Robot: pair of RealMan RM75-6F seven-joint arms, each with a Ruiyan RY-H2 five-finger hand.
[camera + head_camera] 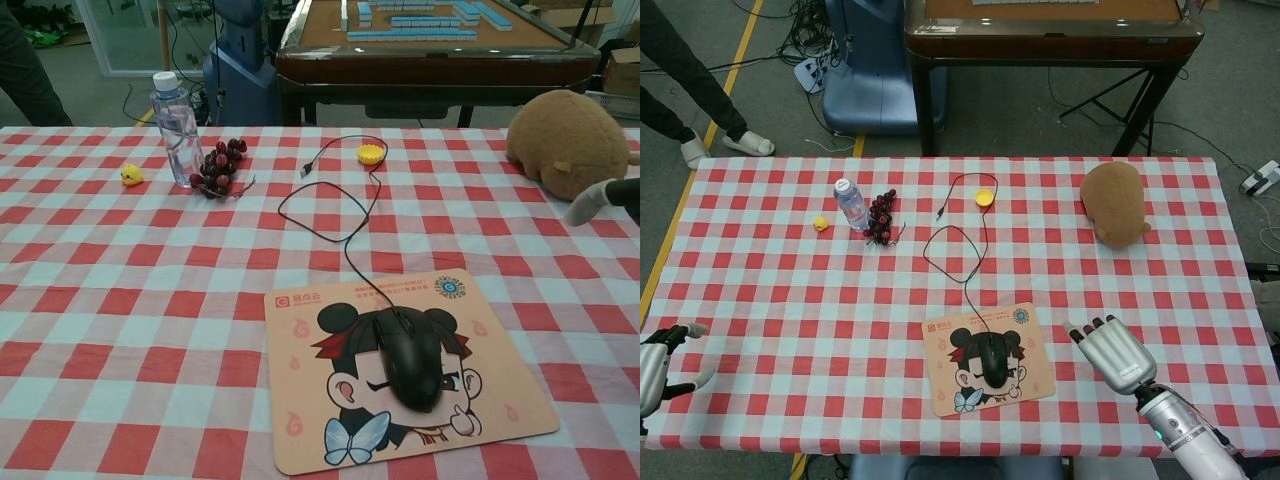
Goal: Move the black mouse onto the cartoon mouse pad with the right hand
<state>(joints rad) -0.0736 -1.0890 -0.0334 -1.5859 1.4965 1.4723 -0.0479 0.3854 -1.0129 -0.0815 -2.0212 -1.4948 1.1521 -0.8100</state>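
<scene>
Mouse (411,356): lay on the pad (300,400), over the cartoon face, near the middle; wholly within the pad's edges in both views.
Cord (975,250): ran from the mouse's far end off the pad, looped across the checked cloth (790,300), plug end lying near the yellow cap (984,197).
Right hand (1116,354): hung right of the pad, well apart from the mouse; one finger stretched out, the others curled under, nothing in them. Only a pale fingertip showed at the right edge of the chest view.
Left hand (654,366): at the table's near left edge, partly cut off by the frame; fingers looked spread, nothing seen in them.
Step in hand: judged as release done and hand clear of the mouse; placing itself looked finished, since the mouse sat free on the pad with nothing touching it.
Progress: task judged complete or all but so.
Next move: nothing called for on the mouse; at most, drawing the right arm to rest without brushing the pad's right edge or snagging the cord.
Risk: low; a snagged cord could drag the mouse off centre.
Bystanders: bottle (176,115), dark berry bunch (219,167), small yellow duck (130,176) at far left; brown plush (570,140) at far right; all well apart from the pad.
Beyond table: a mahjong table (420,40); a person's legs (690,90) at upper left.
</scene>
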